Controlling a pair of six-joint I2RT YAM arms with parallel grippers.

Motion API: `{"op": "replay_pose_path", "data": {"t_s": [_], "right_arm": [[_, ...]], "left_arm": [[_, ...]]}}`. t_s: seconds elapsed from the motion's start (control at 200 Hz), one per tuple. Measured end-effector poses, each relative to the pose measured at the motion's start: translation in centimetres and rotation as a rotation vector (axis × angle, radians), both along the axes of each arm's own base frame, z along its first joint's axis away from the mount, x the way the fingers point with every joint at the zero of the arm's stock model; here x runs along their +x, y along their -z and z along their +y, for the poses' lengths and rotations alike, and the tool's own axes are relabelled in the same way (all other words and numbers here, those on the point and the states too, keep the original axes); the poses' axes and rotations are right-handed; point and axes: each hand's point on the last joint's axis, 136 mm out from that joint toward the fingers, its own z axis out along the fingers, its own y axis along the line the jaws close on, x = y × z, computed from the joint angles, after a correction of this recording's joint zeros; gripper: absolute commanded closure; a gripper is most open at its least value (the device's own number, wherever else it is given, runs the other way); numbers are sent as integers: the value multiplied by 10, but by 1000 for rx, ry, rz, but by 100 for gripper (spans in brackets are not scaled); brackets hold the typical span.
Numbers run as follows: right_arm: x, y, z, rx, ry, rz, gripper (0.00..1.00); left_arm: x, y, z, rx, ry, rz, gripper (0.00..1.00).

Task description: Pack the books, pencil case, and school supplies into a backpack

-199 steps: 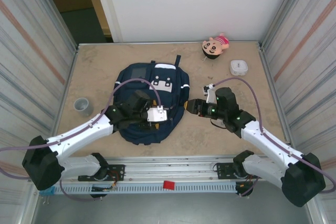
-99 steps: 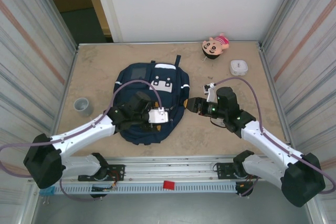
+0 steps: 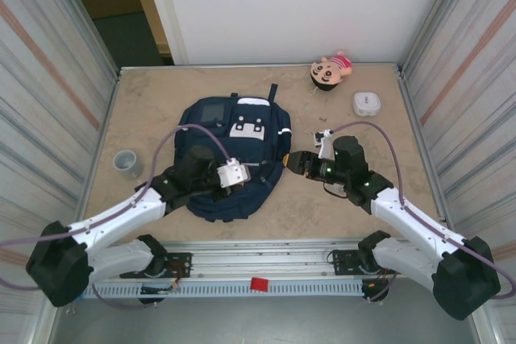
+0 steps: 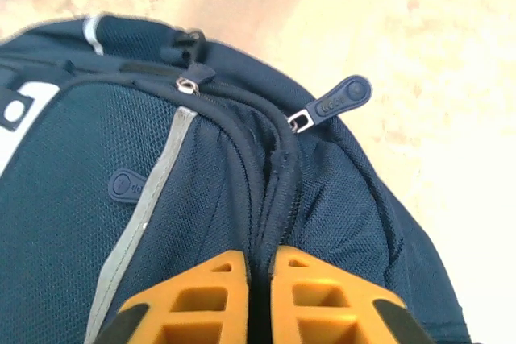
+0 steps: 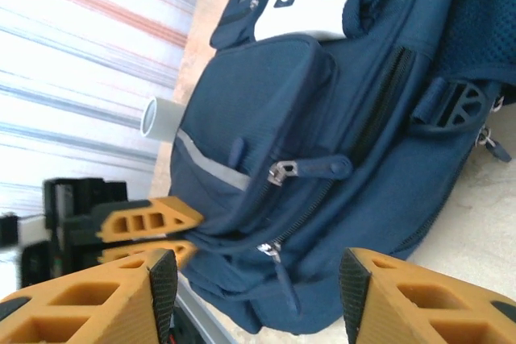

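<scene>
The backpack (image 3: 234,151) lay flat in the middle of the bench (image 3: 145,118), its zips looking closed, so we could not tell what it held. Our left end effector (image 4: 260,259) pinched the zip seam (image 4: 274,175) at its 6 o'clock edge, likely to steady it; the right end effector (image 5: 256,273) hovered at 3 o'clock, jaws apart and empty, facing the zip pulls (image 5: 310,168)

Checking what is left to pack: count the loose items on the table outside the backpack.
3: a pink plush doll at the far edge, a white rounded box near the far right corner, a grey cup left of the backpack. Others may be hidden under the arms.
</scene>
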Motion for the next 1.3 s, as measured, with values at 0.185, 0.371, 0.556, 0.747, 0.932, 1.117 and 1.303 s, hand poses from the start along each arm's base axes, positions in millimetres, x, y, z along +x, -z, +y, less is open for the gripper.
{"op": "replay_pose_path", "data": {"t_s": [0.185, 0.371, 0.556, 0.747, 0.932, 1.117, 1.303], "right_arm": [[-18, 18, 28, -65, -114, 28, 44], [-23, 37, 50, -121, -192, 61, 45], [-14, 45, 62, -159, -222, 60, 46], [-9, 40, 76, -167, -271, 29, 61], [-16, 42, 79, -175, -311, 25, 58], [-25, 43, 81, -165, -354, 42, 55], [-28, 44, 81, -170, -369, 36, 67]], "left_arm": [[0, -10, 5, -116, -28, 32, 97], [0, -16, 5, -142, -35, 38, 97], [-1, -17, 6, -153, -41, 45, 97], [-1, -18, 7, -164, -49, 46, 97], [-1, -18, 9, -175, -56, 50, 97], [1, -20, 10, -187, -64, 51, 97], [1, -22, 11, -194, -67, 49, 97]]}}
